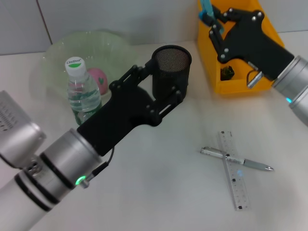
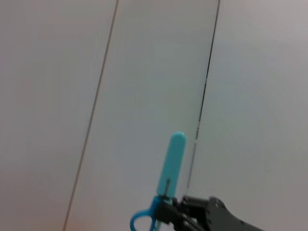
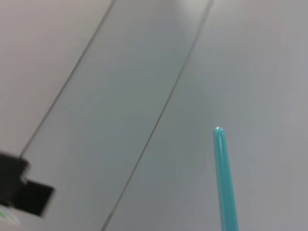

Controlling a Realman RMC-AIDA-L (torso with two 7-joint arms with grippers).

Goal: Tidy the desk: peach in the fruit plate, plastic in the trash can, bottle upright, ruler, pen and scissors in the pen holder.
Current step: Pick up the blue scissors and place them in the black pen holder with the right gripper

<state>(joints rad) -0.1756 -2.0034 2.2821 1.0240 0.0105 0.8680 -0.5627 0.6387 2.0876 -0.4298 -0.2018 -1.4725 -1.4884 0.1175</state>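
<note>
Upper right, the right gripper [image 1: 210,21] pinches blue scissors [image 1: 207,9] above the yellow bin [image 1: 236,86]; centre, left gripper [image 1: 161,89] is open near the mesh pen holder [image 1: 172,62].

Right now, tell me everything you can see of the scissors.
The scissors show only in part: light blue, plastic-looking, with a long rounded sheath or handle and a blue finger loop at its base. They are held off the table in the right tool, above the far end of the yellow trash can, pointing up. Only the tool's fingers touch them. The blades are not visible.
</note>
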